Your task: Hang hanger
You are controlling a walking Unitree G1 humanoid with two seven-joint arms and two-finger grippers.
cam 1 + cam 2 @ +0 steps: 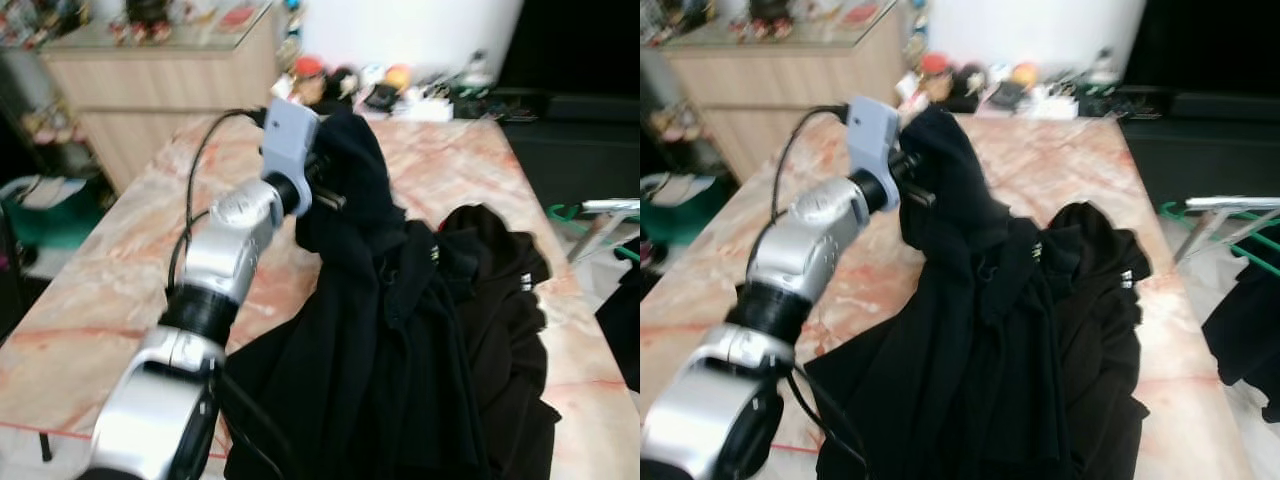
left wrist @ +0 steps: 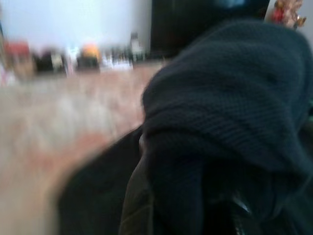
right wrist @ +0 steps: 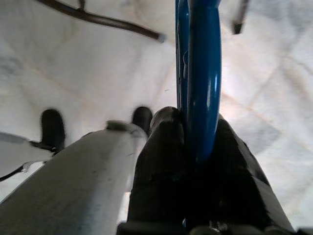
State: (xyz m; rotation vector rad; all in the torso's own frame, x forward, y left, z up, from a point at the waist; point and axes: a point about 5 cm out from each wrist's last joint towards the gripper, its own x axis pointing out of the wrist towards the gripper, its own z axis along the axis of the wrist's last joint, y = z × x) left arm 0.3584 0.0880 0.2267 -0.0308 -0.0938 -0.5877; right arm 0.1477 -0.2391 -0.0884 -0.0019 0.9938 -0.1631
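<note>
A black hooded garment point(image 1: 400, 330) lies spread over the right half of the marble table point(image 1: 120, 270). My left arm reaches out over the table. Its gripper point(image 1: 335, 185) is shut on a raised fold of the garment, holding that fold well above the tabletop, and the fingers are mostly buried in cloth. The left wrist view has black knit fabric point(image 2: 230, 112) close to the lens. My right gripper point(image 3: 195, 147) is shut on a blue hanger point(image 3: 203, 73). The hanger's bar runs between the two black fingers point(image 3: 156, 161), above a pale tiled floor.
A drying rack with green hangers point(image 1: 600, 215) stands past the table's right edge, with dark clothing point(image 1: 625, 320) on it. Small items point(image 1: 380, 85) clutter the far end of the table. A wooden cabinet point(image 1: 150, 90) is at the back left, with a green bin point(image 1: 50, 215) at its foot.
</note>
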